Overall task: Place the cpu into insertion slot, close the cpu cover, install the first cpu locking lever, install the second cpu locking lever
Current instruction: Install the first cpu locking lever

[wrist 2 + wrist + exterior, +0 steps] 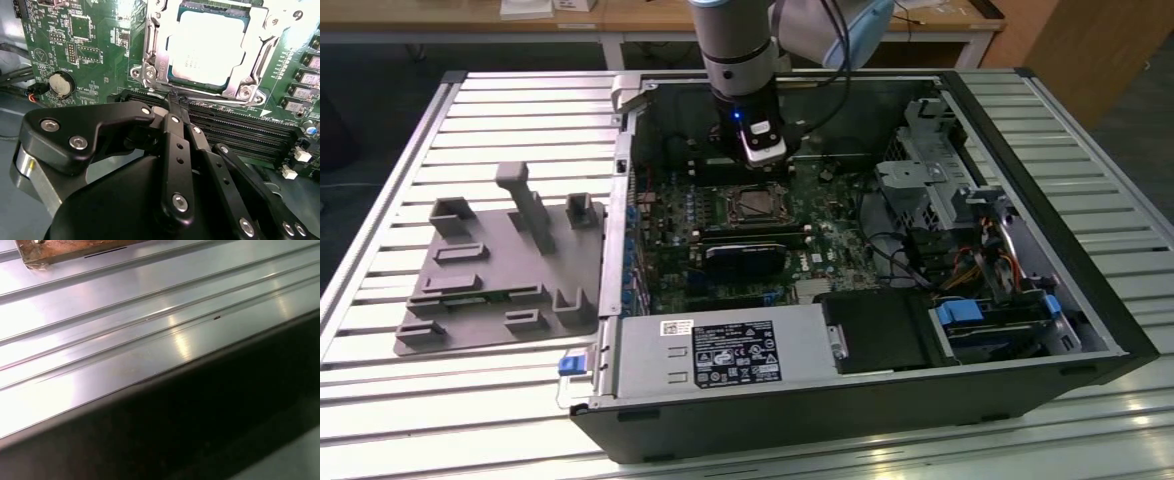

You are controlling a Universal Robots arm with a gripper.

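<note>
Fingers (176, 150) pinched shut on nothing, the gripper (170, 102) hovers low over the motherboard (90, 40), and the cpu (207, 47) lies flat and seated just beyond the tips, the cpu cover (156, 47) down around it.

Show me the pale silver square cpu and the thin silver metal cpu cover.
cpu (210, 47): second wrist view, middle of its top.
cpu cover (154, 47): second wrist view, frame bar beside the cpu.
</note>
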